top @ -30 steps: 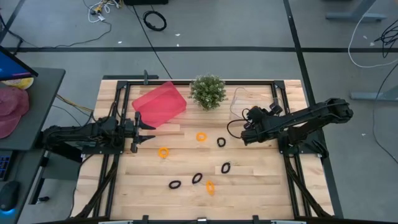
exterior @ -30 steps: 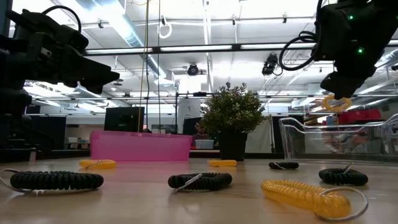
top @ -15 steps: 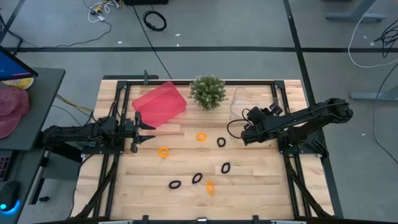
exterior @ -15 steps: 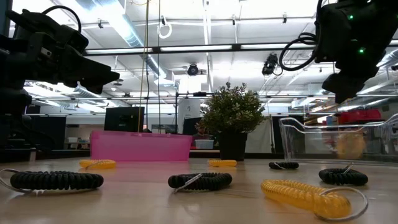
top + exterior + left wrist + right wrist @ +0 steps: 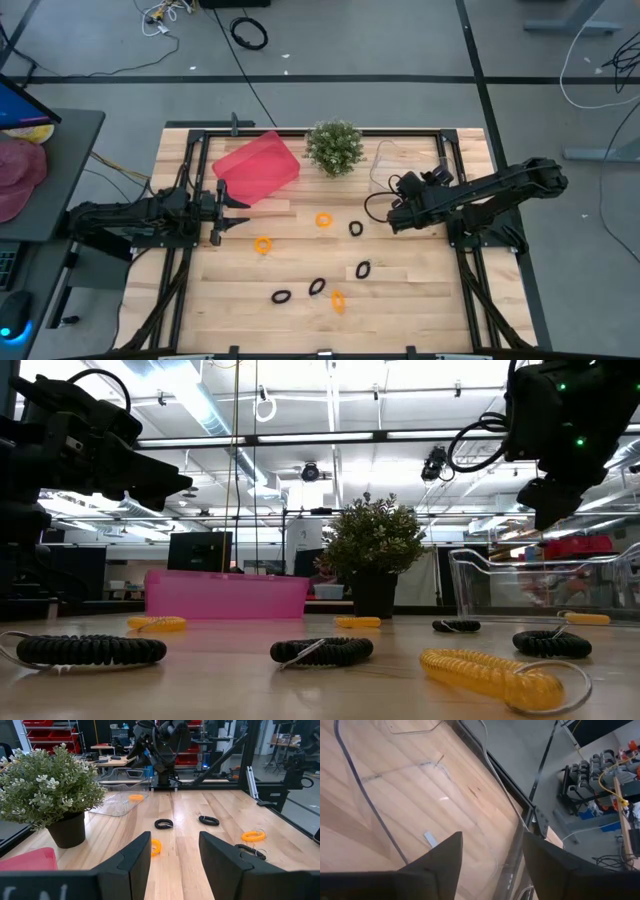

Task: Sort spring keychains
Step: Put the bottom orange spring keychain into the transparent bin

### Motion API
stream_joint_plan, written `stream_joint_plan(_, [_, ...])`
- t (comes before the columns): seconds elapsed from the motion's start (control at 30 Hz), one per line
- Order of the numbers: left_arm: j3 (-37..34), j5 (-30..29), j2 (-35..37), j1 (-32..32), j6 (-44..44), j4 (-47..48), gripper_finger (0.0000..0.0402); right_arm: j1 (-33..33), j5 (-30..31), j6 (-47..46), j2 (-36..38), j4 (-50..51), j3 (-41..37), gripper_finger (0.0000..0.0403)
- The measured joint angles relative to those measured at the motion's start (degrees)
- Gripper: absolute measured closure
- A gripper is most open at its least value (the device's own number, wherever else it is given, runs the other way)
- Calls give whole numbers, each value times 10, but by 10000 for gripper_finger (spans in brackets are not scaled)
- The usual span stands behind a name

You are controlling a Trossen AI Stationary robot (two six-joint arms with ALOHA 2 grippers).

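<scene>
Two dark, near-black robot arms of jointed segments stand on black metal frame rails at either side of a pale wooden table. The right arm [image 5: 500,190] carries looping black cables around its wrist and shows small green indicator lights on its housing; its gripper [image 5: 490,855] ends in two broad, matte black fingers with rounded edges. The left arm [image 5: 130,220] is equally dark and blocky, and its gripper [image 5: 175,857] has two matching wide black fingers [image 5: 132,862], with faint pale lettering on the body below them.
</scene>
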State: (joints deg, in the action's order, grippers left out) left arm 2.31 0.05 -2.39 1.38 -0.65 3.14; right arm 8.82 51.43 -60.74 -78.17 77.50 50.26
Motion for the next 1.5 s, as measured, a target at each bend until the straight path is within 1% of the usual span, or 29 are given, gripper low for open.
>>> stream_joint_plan(0.1, [0, 0, 0, 0, 0, 0, 230, 0, -4, 1, 0, -9, 0, 190])
stream_joint_plan(0.2, [0, 0, 0, 0, 0, 0, 230, 0, -29, 14, 0, -33, 0, 190])
stream_joint_plan(0.37, [0, 0, 0, 0, 0, 0, 230, 0, -83, 116, 0, -113, 0, 190])
stream_joint_plan(0.5, [0, 0, 0, 0, 0, 0, 230, 0, -132, 217, 0, -210, 0, 190])
stream_joint_plan(0.63, [0, 0, 0, 0, 0, 0, 230, 0, -222, 315, 0, -323, 0, 190])
stream_joint_plan(0.8, [0, 0, 0, 0, 0, 0, 230, 2, -369, 429, 0, -460, 0, 190])
stream_joint_plan(0.87, [0, 0, 0, 0, 0, 0, 230, 11, -408, 462, 0, -504, 0, 190])
stream_joint_plan(0.93, [0, 0, 0, 0, 0, 0, 230, 28, -419, 495, -3, -543, 0, 190])
stream_joint_plan(1.03, [0, 0, 0, 0, 0, 0, 230, 55, -420, 541, -3, -587, 0, 190])
stream_joint_plan(1.2, [0, 0, 0, 0, 0, 0, 230, 79, -420, 554, -3, -646, 0, 190])
stream_joint_plan(1.37, [0, 0, 0, 0, 0, 0, 230, 87, -413, 557, -5, -631, 30, 190])
stream_joint_plan(1.5, [0, 0, 0, 0, 0, 0, 230, 106, -399, 578, -31, -616, 70, 190])
